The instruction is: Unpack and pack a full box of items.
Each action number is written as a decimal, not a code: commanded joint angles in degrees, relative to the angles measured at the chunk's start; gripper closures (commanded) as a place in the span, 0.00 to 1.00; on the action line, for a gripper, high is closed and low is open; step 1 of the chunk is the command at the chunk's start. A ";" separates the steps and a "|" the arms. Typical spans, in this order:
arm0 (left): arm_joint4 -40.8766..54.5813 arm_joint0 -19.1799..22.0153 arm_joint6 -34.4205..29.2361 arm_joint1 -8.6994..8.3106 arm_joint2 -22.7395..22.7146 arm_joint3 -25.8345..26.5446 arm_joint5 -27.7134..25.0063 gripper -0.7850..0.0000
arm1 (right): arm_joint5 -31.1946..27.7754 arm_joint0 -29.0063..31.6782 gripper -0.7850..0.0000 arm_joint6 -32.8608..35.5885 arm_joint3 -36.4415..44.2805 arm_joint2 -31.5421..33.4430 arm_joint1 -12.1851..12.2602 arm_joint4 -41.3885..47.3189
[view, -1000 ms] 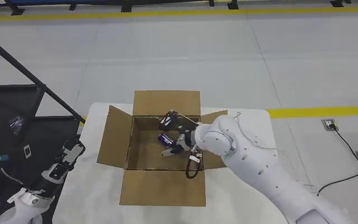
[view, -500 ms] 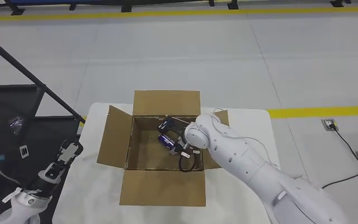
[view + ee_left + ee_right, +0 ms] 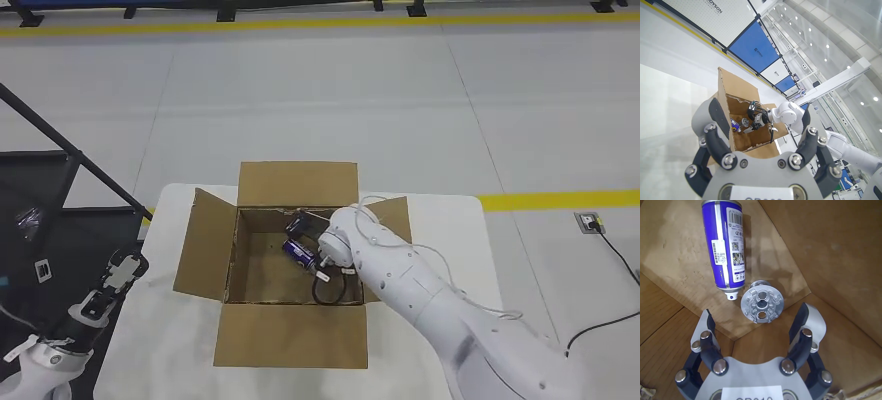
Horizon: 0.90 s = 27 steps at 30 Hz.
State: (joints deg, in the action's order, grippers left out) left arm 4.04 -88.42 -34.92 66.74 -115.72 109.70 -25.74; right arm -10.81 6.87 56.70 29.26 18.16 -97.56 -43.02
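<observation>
Desk [image 3: 460, 215] carries the open box [image 3: 200, 245]; inside, the right tool [image 3: 756, 313] hangs spread, empty. Ahead of it lies a blue spray can [image 3: 726, 245], nearer still a metal flange [image 3: 762, 306]. Unpacking seems in hand: next, lower and grip the flange

1. Cardboard box [image 3: 298, 183]: brown, standing upright with the top open; all four flaps are folded outward.
2. Spray can [image 3: 726, 247]: blue with a white printed label panel; it is laid on its side on the box floor, and the small white nozzle is left uncapped.
3. Metal part [image 3: 762, 307]: silver cast disc on a short hub, pierced by round holes and ribbed on its face. It is set near an inside corner of the box, just beside the can's nozzle.
</observation>
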 commanded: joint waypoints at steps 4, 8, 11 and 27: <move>0.00 0.00 0.00 0.00 0.00 0.00 0.00 0.00 | -0.06 -0.44 0.08 -1.31 -4.11 -0.27 -2.18 -0.87; 0.00 0.00 0.00 0.00 0.00 0.00 0.00 0.00 | 2.45 -0.50 0.31 -3.49 -6.45 -0.40 -3.63 -2.17; 0.00 0.00 0.00 0.00 0.00 0.00 0.00 0.00 | 2.80 -0.61 0.29 -4.21 -8.10 -0.32 -4.55 -2.63; 0.00 0.00 0.00 0.00 0.00 0.00 0.00 0.00 | -2.77 -1.62 1.00 -6.96 -14.27 1.72 -7.09 -1.90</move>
State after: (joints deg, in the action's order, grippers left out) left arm 4.04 -88.42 -34.92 66.74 -115.72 109.70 -25.73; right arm -12.88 5.40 50.18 15.22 19.71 -104.64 -44.92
